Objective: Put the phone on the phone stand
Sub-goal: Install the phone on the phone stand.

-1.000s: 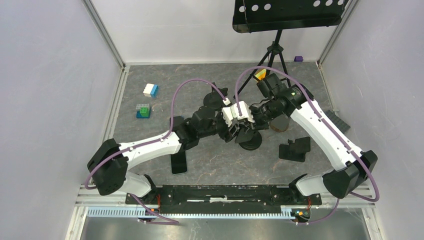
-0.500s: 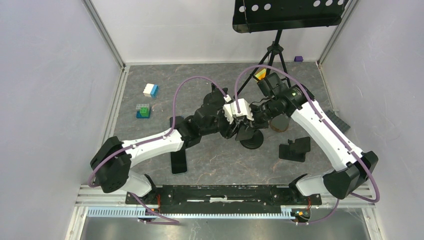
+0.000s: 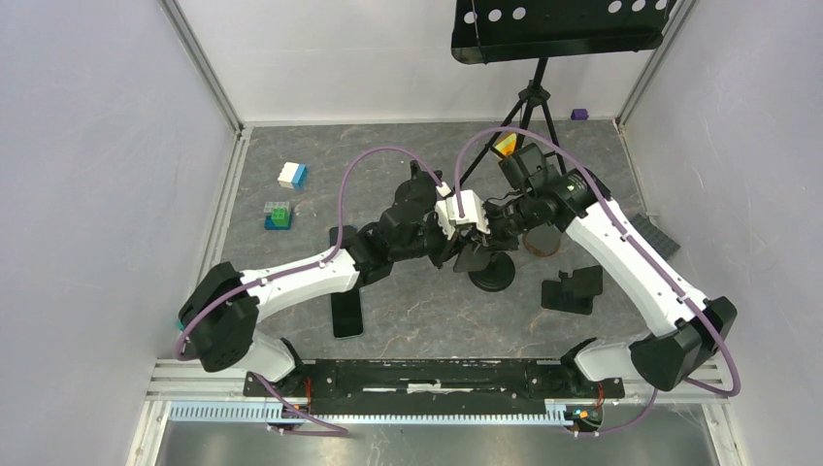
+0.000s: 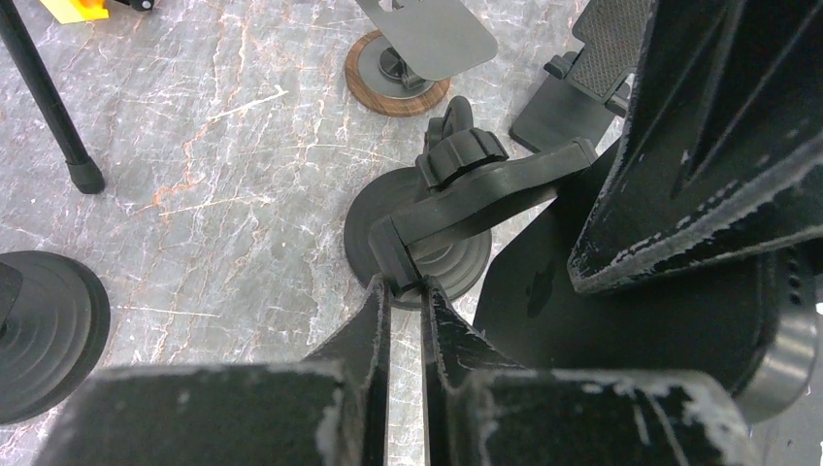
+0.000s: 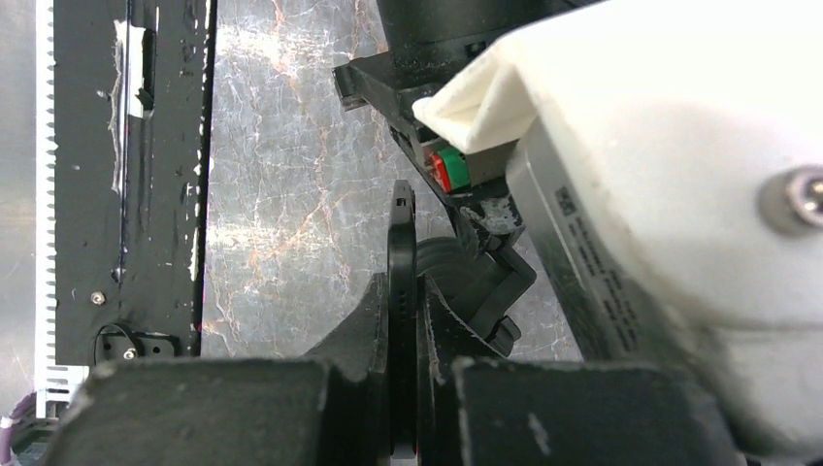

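Note:
The black phone stand (image 3: 492, 276) has a round base (image 4: 417, 254) and a jointed arm (image 4: 485, 189) with a knob. My left gripper (image 4: 403, 286) is shut, its tips pinching the lower end of that arm. It also shows mid-table in the top view (image 3: 454, 250). The phone (image 5: 402, 291) is a thin black slab, seen edge-on and upright between the fingers of my right gripper (image 5: 406, 301), which is shut on it. In the left wrist view its dark back (image 4: 582, 301) hangs just right of the stand, close to the arm.
A second black slab (image 3: 346, 316) lies flat near the left arm. Another black stand (image 3: 573, 289) and a wood-based stand (image 3: 541, 241) sit to the right. A tripod (image 3: 529, 102) stands behind, and toy bricks (image 3: 291, 175) (image 3: 278, 216) lie far left.
My left gripper has closed from open onto the stand's arm and shifted slightly away from the arm bases. The right gripper still holds the phone in about the same place.

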`<control>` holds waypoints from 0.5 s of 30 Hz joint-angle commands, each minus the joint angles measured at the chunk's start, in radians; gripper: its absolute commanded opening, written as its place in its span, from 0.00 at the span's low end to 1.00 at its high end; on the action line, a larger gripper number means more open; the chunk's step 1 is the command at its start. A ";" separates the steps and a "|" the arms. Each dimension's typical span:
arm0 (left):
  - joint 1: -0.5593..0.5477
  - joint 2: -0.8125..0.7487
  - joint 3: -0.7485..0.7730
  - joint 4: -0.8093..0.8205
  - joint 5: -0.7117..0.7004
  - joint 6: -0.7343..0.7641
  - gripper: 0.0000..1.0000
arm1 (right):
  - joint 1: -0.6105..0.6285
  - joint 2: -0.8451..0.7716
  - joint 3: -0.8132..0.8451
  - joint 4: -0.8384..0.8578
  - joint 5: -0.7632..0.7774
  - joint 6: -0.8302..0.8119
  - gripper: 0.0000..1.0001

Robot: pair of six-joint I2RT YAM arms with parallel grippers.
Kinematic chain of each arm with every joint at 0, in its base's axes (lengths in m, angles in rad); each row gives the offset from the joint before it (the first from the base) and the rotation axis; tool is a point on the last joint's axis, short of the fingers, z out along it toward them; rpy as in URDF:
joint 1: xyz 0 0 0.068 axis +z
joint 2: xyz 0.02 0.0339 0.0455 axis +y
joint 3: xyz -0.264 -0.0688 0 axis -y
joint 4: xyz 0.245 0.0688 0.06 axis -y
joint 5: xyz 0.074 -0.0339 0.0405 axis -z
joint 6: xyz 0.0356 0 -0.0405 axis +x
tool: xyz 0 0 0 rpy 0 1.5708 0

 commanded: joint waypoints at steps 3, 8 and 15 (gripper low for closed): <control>-0.012 -0.020 0.006 0.048 -0.001 0.031 0.02 | -0.008 -0.044 -0.031 0.079 0.089 0.149 0.00; -0.015 -0.030 0.013 0.029 -0.041 0.030 0.02 | -0.008 -0.045 -0.038 0.092 0.118 0.226 0.00; -0.033 -0.026 0.023 0.003 -0.122 0.024 0.02 | -0.005 -0.039 -0.041 0.092 0.173 0.293 0.00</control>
